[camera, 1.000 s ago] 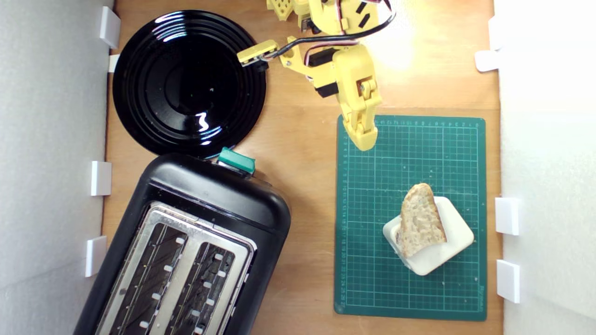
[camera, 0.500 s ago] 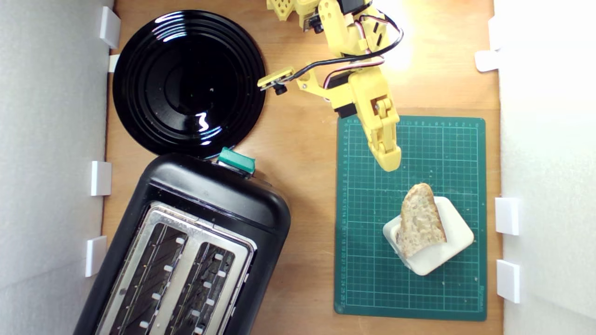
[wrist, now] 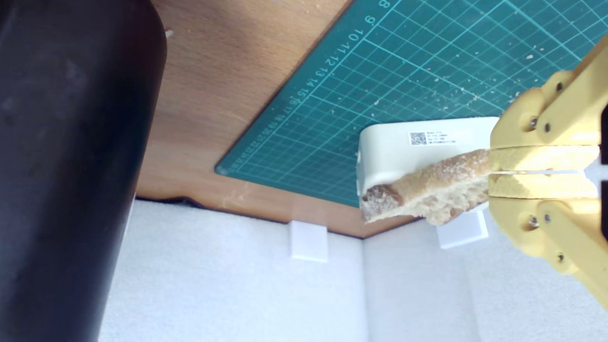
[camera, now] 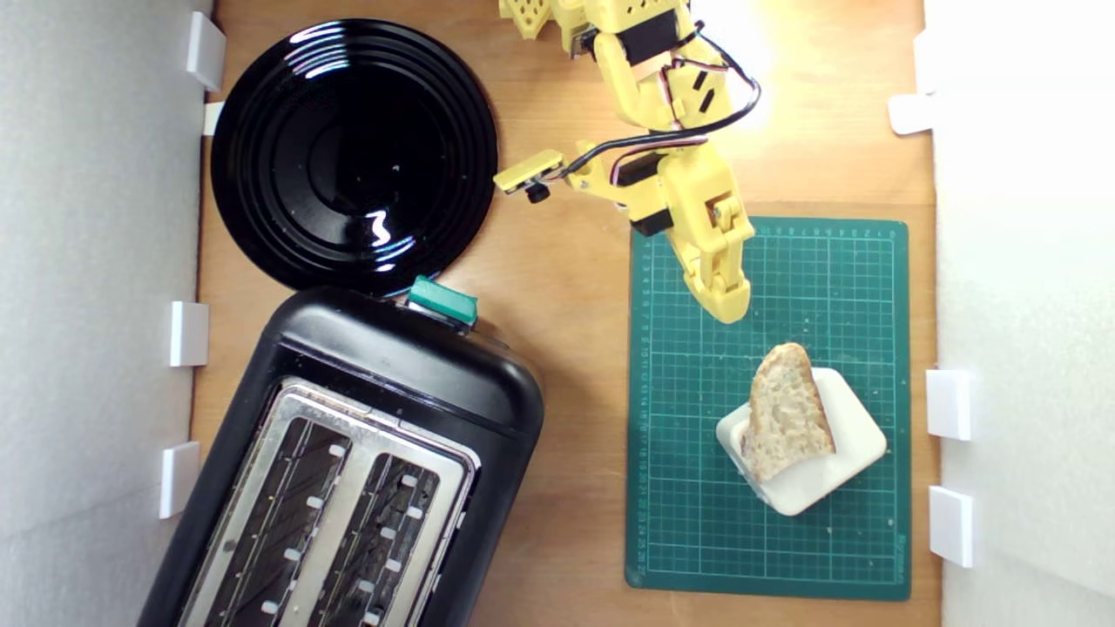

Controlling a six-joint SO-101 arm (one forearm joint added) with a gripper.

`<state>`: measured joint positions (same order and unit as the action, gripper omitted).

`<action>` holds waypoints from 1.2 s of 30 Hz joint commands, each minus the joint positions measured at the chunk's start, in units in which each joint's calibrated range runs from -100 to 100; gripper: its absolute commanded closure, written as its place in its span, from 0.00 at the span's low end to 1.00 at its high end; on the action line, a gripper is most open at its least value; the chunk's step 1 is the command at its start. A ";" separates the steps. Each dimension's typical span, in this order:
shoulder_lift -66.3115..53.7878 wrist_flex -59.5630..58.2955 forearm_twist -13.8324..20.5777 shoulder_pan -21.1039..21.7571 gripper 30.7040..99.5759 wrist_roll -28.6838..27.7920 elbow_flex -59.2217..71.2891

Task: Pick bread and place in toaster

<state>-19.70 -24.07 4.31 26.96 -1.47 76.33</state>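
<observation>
Where white foam walls (camera: pixel 96 261) enclose it, the wooden table (camera: pixel 566 261) carries a green cutting mat (camera: pixel 836 287).

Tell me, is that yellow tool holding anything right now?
Nothing. The tool is shut and empty, short of the bread, which lies on the white block.

A wooden tabletop (camera: pixel 566 261) carries everything. In the exterior view, a round glossy black plate (camera: pixel 353 157) lies at its upper left, and just below it stands a black two-slot toaster (camera: pixel 348 470) with a silver top plate, its edge almost touching the plate. A green gridded cutting mat (camera: pixel 688 522) lies flat on the exterior view's right, strewn with pale crumbs in the wrist view. White foam walls (camera: pixel 96 261) border the wood.
</observation>
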 commanded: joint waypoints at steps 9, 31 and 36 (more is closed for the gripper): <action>11.54 -16.63 -5.40 2.62 0.95 1.71 -0.48; 16.29 -21.15 -21.08 8.66 0.96 5.84 -1.11; 22.44 -29.00 -21.63 13.33 0.95 5.90 -1.30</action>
<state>-0.46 -45.51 -17.46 36.48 4.01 76.14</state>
